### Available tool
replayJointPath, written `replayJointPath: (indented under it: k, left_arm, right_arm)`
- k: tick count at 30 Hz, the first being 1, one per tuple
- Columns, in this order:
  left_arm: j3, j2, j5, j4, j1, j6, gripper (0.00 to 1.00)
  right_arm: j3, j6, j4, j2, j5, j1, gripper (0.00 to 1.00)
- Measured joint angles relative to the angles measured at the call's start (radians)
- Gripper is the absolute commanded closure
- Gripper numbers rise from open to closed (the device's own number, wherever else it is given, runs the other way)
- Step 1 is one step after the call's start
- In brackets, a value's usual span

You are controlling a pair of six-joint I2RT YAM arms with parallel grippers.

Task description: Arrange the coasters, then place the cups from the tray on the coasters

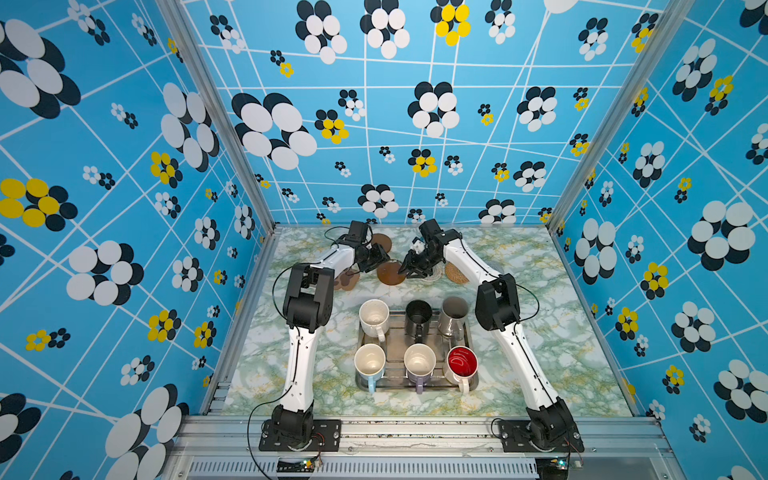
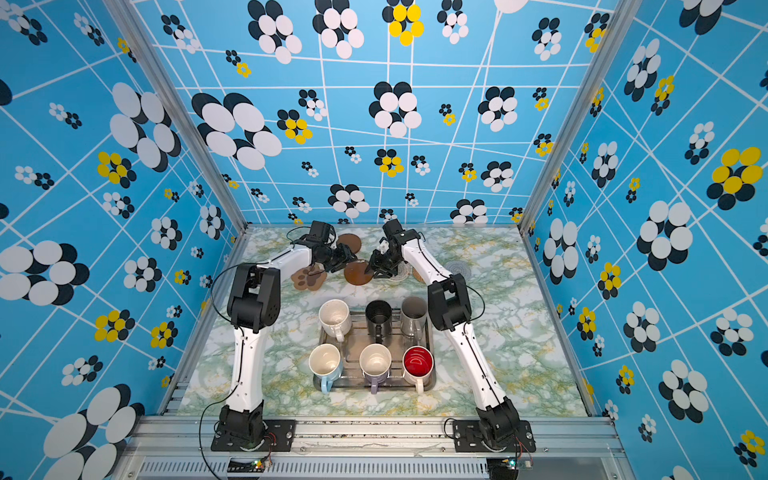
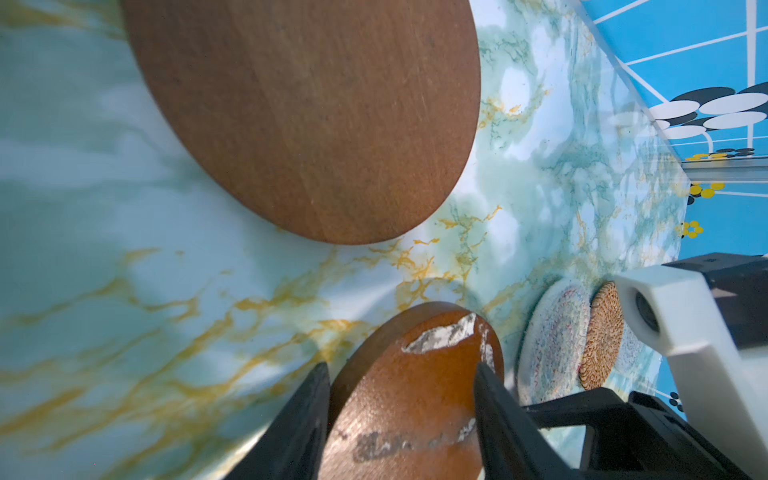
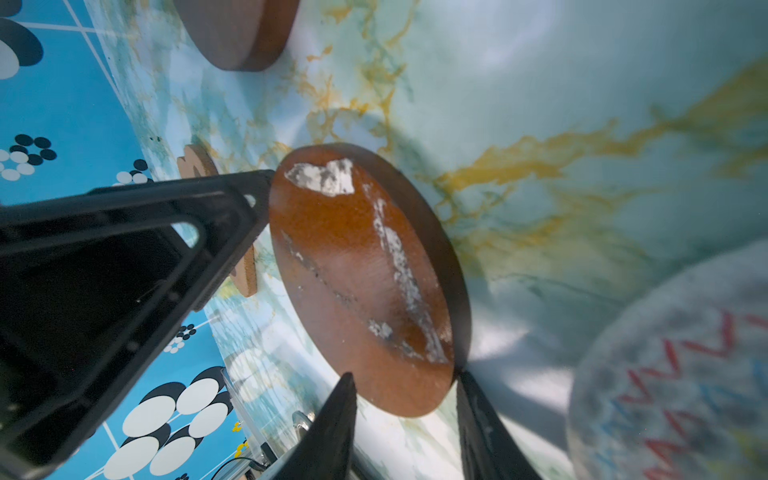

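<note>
Left hand point(image 3: 401, 370) clenches the scuffed brown disc point(image 3: 415, 399), its smeared writing unreadable; right hand point(image 4: 403, 378) stands released.

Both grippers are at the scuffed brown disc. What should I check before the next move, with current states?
1. The left gripper holds the scuffed brown disc: ok, its fingers press both edges.
2. The right gripper is clear of it: cannot tell, jaws apart, tips at its rim.
3. Disc flat on the table: not ok, tilted, shadow beneath.
4. The plain brown disc lies apart from it: ok.
5. Six cups on the tray: ok.
6. The rattan coaster is clear of the white crochet coaster: cannot tell, edges look touching.
</note>
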Motion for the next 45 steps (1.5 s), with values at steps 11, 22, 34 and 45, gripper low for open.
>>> replayJointPath:
  k: [11,22,34,45]
  left_arm:
    - [-0.004,-0.008,0.01,-0.023,0.007,0.021,0.39]
    - [-0.078,-0.059,0.01,-0.044,0.016,0.043,0.39]
    - [-0.085,-0.062,0.011,-0.043,-0.017,0.041,0.42]
    - [-0.079,-0.062,0.011,-0.058,-0.051,0.034,0.43]
  right_arm:
    - [-0.005,-0.048,-0.003,-0.097,0.013,0.0,0.52]
    - [-0.089,-0.095,0.007,-0.291,0.031,0.0,0.53]
    - [-0.242,-0.101,0.048,-0.306,0.035,0.0,0.55]
    - [-0.351,-0.098,0.12,-0.371,0.034,-0.011,0.57]
